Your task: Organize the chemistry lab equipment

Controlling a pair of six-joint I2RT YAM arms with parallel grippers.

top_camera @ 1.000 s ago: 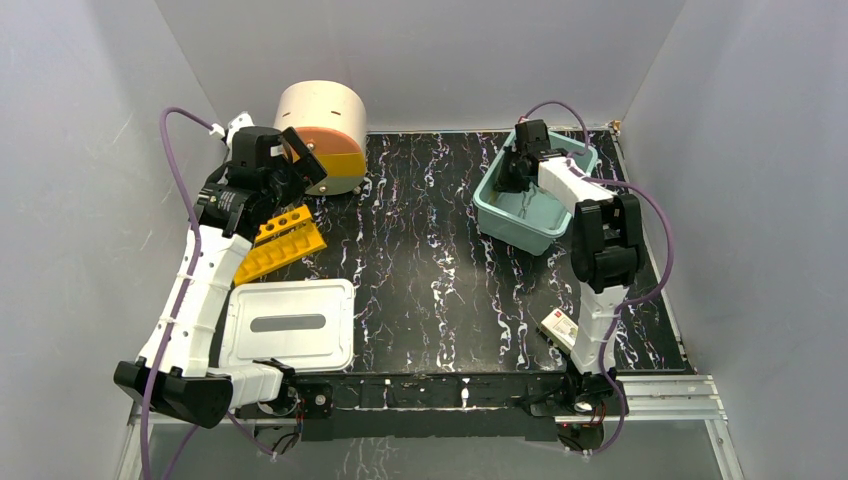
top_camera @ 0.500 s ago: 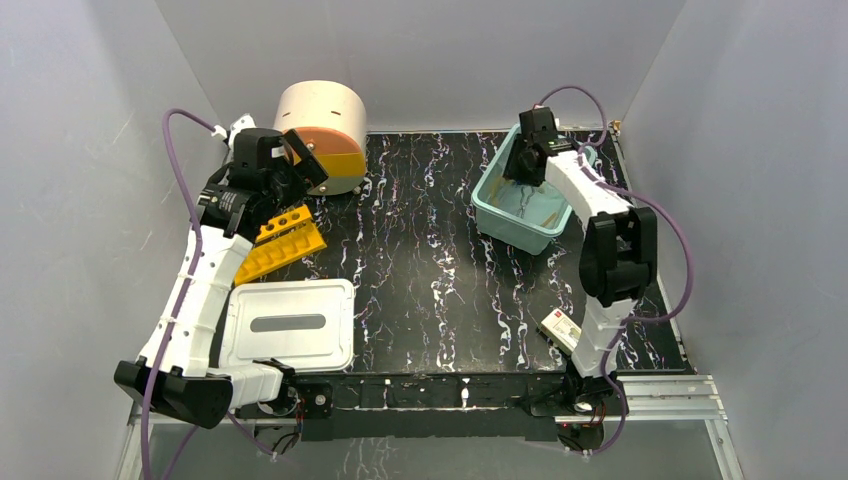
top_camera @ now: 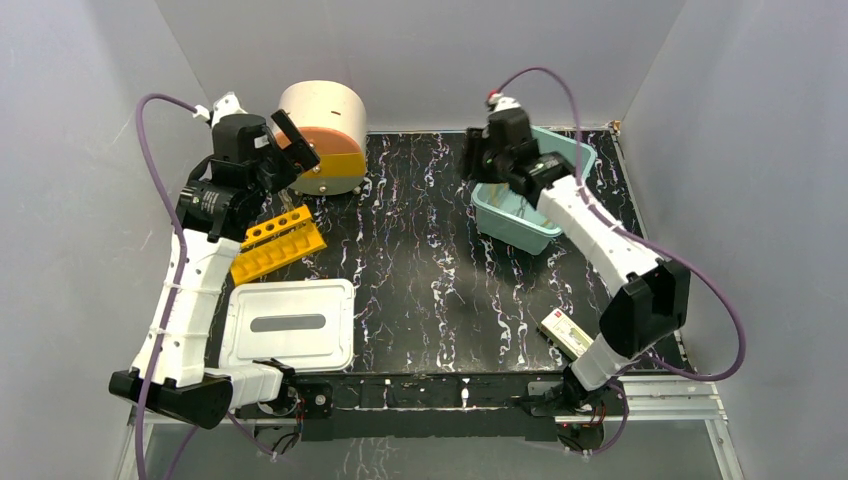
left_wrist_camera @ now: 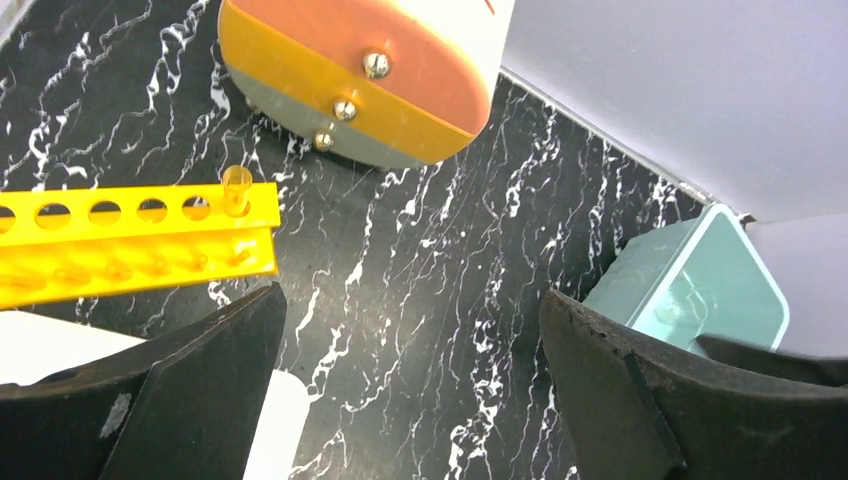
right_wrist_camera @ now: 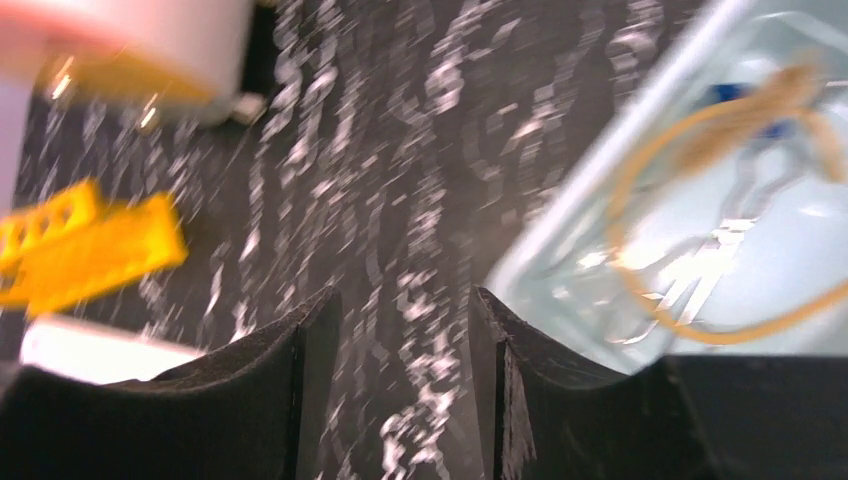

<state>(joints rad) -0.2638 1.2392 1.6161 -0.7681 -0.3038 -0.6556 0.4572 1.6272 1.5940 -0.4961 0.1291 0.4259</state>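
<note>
White first, nearest the arm bases: logging a flat lid (top_camera: 290, 325) lying on the bench (top_camera: 430, 280), plus a small white-and-red box (top_camera: 560, 331) lying near the right base. Moving back, spotting the orange-yellow holed rack (top_camera: 277, 238) at left, one small tube (left_wrist_camera: 237, 190) standing in an end hole. Reading left tool (left_wrist_camera: 410, 390) as gaping wide, gripping nothing, hanging above the rack. Reading right tool (right_wrist_camera: 400, 385) as parted too, gripping nothing, hanging just beside the left rim of the teal bin (top_camera: 508, 228). Seeing amber rubber hose (right_wrist_camera: 640, 265) looping inside the bin over a wire metal clamp (right_wrist_camera: 700, 285), blue-tipped piece (right_wrist_camera: 735, 95) blurring behind. Judging the step in hand as between picks: hose and clamp lying binned, rack waiting. Guessing the next move as needing a lowering onto the rack's long edges, squaring the fingers, avoiding tipping the tube. Farthest back, noting a cream-and-orange drum (top_camera: 325, 135) standing by the rear wall. Working on a black, white-veined, glossy bench; sitting inside plain grey-white walls on three sides.
</note>
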